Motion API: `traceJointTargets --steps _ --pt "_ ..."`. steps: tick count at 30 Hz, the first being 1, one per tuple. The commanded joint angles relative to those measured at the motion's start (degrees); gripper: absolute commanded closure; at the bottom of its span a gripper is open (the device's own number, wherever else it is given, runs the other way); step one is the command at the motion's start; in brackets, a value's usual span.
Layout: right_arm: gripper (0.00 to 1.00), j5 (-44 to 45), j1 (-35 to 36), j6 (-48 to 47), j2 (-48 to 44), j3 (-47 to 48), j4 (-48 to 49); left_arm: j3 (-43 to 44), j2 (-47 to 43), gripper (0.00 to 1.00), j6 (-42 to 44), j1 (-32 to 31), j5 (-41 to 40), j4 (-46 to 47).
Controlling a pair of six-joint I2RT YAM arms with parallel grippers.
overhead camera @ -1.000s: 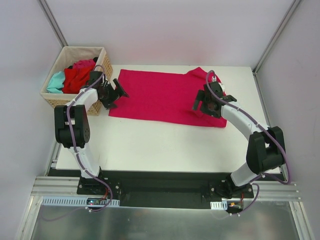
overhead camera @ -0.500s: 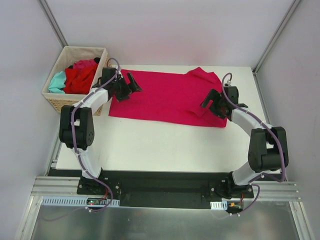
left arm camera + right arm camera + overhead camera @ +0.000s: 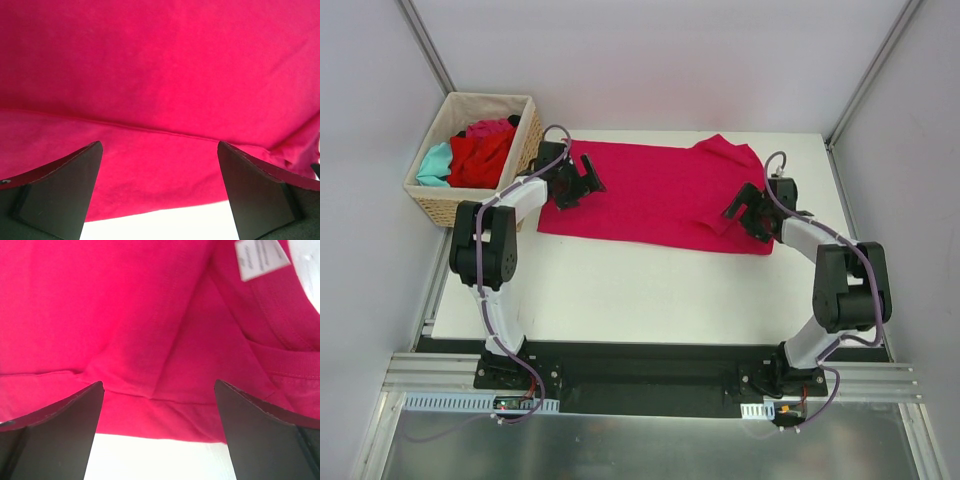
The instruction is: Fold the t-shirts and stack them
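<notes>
The left gripper (image 3: 586,178) stands with its jaws wide apart and holds nothing. In the left wrist view its two dark fingers (image 3: 60,195) frame magenta cloth, a stitched seam and a strip of white table. The right gripper (image 3: 743,214) is equally wide open and also empty. Its fingers (image 3: 55,435) straddle the cloth edge near the collar.

There are two arms, one basket and five t-shirts in view. One magenta t-shirt (image 3: 650,195) lies spread on the table (image 3: 640,290). The other four are bunched in the wicker basket (image 3: 435,205): a teal t-shirt (image 3: 433,165), a red t-shirt, a pink t-shirt and a black t-shirt.

The left arm rises from its base at the near edge and folds at the elbow by the table's left edge. Its forearm runs rightward, and the gripper sits over the far-left part of the spread shirt, just beside the basket. The right arm bends at its elbow near the right edge. Its forearm angles leftward, and the gripper sits over the shirt's near-right corner.

The magenta shirt occupies the far half of the table. Its long axis runs left to right, roughly along the far edge. Its ribbed collar and a white label (image 3: 260,257) lie at the right end, so the neck points toward the right edge. A fold of cloth sits at the far-right corner of the shirt. The basket stands off the table's far-left corner.
</notes>
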Motion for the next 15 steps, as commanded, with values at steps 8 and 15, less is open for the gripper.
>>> traceJointTargets --steps 8,15 --pt "0.03 1.9 -1.8 3.7 -0.5 -6.9 1.6 -5.9 -1.8 0.01 -1.3 -1.9 -14.3 -3.2" --pt "0.03 5.0 -1.7 3.9 -8.2 -12.8 -2.2 -13.4 -7.3 0.01 -3.5 -6.4 -19.9 -4.2"
